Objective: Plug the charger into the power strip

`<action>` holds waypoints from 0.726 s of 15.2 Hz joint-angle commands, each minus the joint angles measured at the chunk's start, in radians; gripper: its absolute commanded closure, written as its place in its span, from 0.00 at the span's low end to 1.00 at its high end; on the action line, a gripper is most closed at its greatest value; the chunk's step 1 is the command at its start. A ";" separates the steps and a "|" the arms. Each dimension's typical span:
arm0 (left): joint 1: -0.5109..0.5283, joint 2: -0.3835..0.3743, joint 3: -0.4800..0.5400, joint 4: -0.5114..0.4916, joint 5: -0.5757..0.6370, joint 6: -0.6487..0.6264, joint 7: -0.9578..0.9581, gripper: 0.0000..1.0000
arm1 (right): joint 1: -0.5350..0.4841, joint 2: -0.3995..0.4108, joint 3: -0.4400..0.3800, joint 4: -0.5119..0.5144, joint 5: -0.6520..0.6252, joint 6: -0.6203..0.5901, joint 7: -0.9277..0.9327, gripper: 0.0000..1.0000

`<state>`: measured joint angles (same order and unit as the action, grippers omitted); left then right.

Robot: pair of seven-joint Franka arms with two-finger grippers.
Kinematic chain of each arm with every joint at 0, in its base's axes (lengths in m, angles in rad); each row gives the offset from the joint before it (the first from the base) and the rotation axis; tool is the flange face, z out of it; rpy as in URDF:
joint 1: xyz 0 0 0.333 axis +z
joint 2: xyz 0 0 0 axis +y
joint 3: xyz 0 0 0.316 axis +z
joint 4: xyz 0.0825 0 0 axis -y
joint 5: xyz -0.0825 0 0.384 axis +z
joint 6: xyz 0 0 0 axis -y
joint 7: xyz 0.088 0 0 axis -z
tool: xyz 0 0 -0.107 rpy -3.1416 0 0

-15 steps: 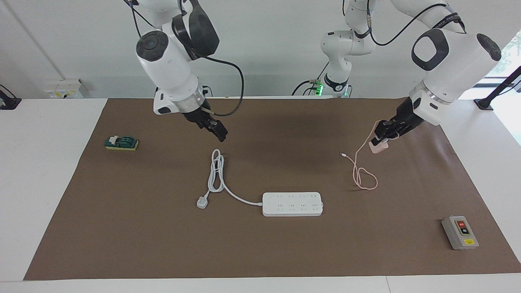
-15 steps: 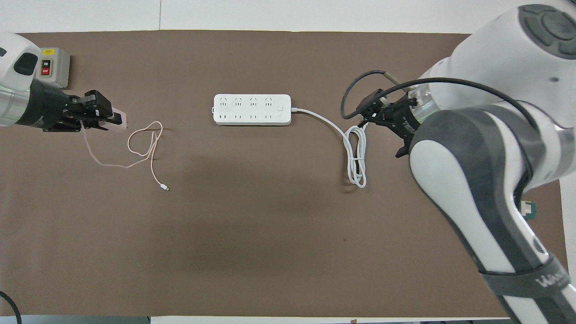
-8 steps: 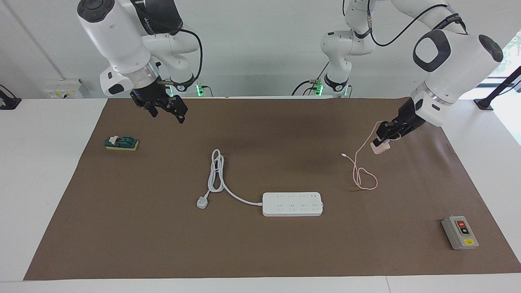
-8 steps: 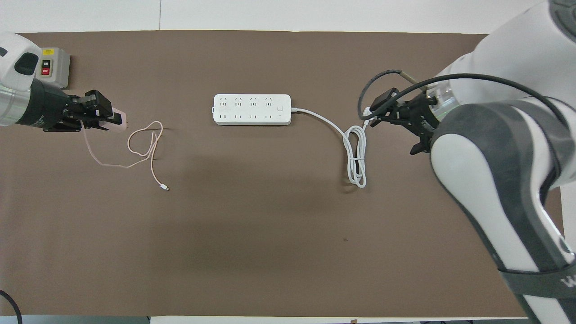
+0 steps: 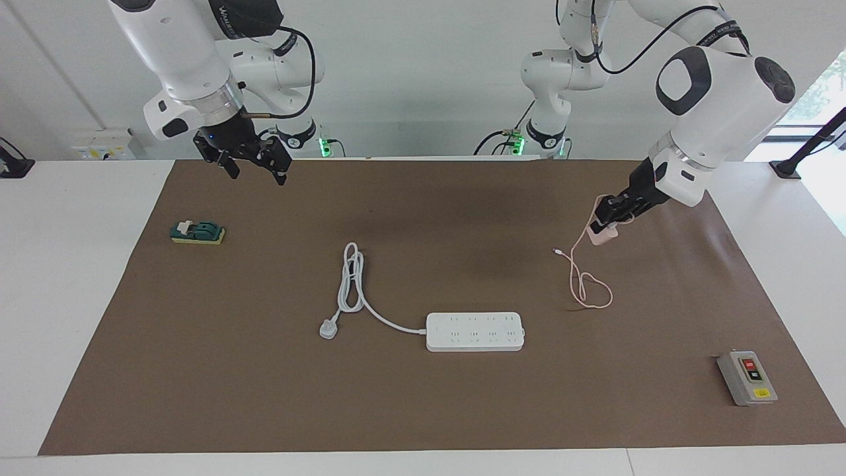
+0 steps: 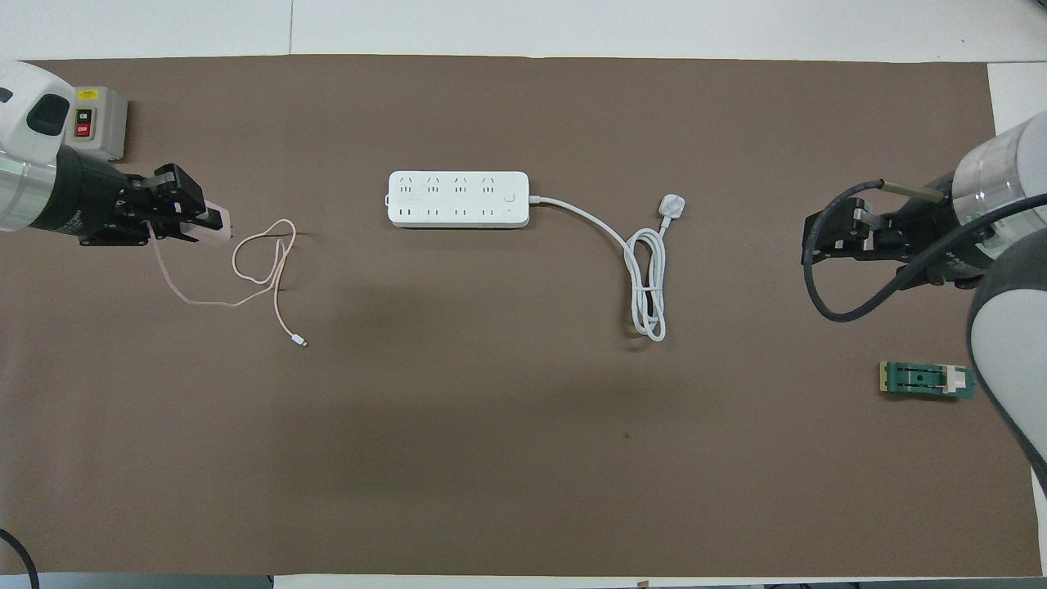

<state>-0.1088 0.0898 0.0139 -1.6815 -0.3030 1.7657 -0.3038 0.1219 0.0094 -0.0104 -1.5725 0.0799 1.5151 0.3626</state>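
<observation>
Change: since the earlier pictures the right gripper (image 5: 254, 162) has drawn back from over the white cord toward the worktop edge at the robots' side; the left gripper (image 5: 607, 221) has kept the charger almost still.
Power strip: the long flat white power strip with rows of sockets (image 5: 475, 331) lies flat at mid-table, somewhat toward the edge away from the robots, nothing plugged in.
Right arm: it waits, raised over the brown mat's edge; its fingers stand apart and empty.
Left arm: it slants down from the left arm's end, its fingers closed on the small pale pink cube charger (image 5: 602, 237), which hangs well above the mat.
Cable: the thin pink cable (image 5: 585, 284) trails in a loop on the mat.
Risk: the loop may drag or catch during the carry; the unheld strip may slide when the pins press in; a tilted cube would miss the socket.
</observation>
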 commanded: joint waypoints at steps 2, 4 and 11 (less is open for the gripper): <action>-0.050 -0.004 0.009 -0.010 0.031 0.130 -0.136 1.00 | -0.018 -0.002 0.010 -0.009 -0.019 0.004 -0.025 0.00; -0.097 -0.001 0.008 -0.014 0.106 0.152 -0.239 1.00 | -0.024 -0.002 0.007 -0.011 -0.020 0.010 -0.036 0.00; -0.180 0.001 0.008 -0.014 0.223 0.167 -0.685 1.00 | -0.070 0.018 0.042 -0.009 -0.071 -0.026 -0.100 0.00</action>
<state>-0.2720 0.0953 0.0094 -1.6837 -0.1027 1.9091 -0.8309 0.1010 0.0238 -0.0052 -1.5758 0.0224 1.4981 0.2974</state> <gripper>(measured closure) 0.687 0.000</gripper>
